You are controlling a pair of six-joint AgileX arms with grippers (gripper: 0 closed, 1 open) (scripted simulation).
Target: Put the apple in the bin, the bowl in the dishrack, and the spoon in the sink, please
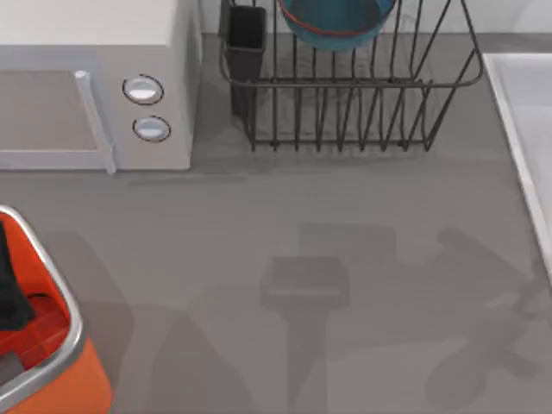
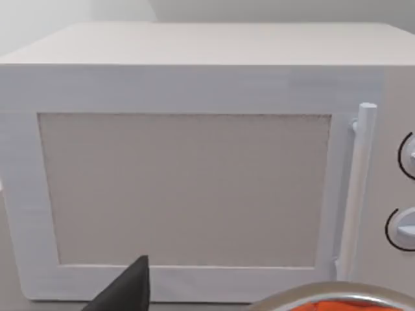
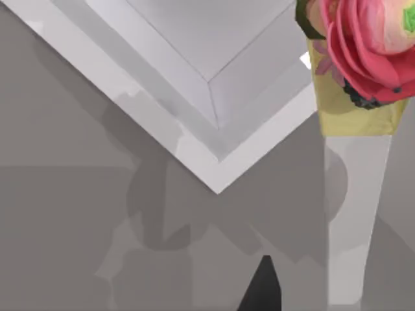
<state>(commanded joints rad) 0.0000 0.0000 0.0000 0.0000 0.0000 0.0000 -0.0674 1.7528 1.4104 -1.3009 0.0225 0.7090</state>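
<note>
1. Left gripper [image 1: 10,276]. It hangs directly over the inner space of the bin [image 1: 65,297], inside the line of its rim. We cannot tell whether it is released, clenched, or holding something. The bin is a box with bright orange, smooth walls and a rounded, polished silver metal rim. Its contents under the gripper are partly hidden, so we cannot place the apple.

2. Ahead of the left gripper, past the bin rim, stands the microwave [image 1: 95,34]: a white, matte, box-shaped body with a flat door panel, a slim vertical handle and two round knobs.

3. Right gripper [image 3: 262,288]. Its dark tip sits over the bare grey table [image 1: 302,216], just short of a corner of the sink [image 3: 214,175]. Its state cannot be determined. The sink is a pale rectangular basin with a raised, flat rim and sloping inner walls. Beside that corner stands a pink flower [image 3: 369,45] in a yellowish wrap on a pale upright holder.

4. Governing relation. The sink lies directly ahead of the right gripper, and that arm is the nearer one to it, so we judge the spoon step to belong to it. The spoon's long axis cannot be stated.

5. Farthest from both grippers is the dishrack [image 1: 345,112], made of thin dark wire bars with a dark rectangular cup at one corner. The bowl [image 1: 336,21], round, glossy blue-teal and red-rimmed, rests inside it. We judge that step complete.
</note>
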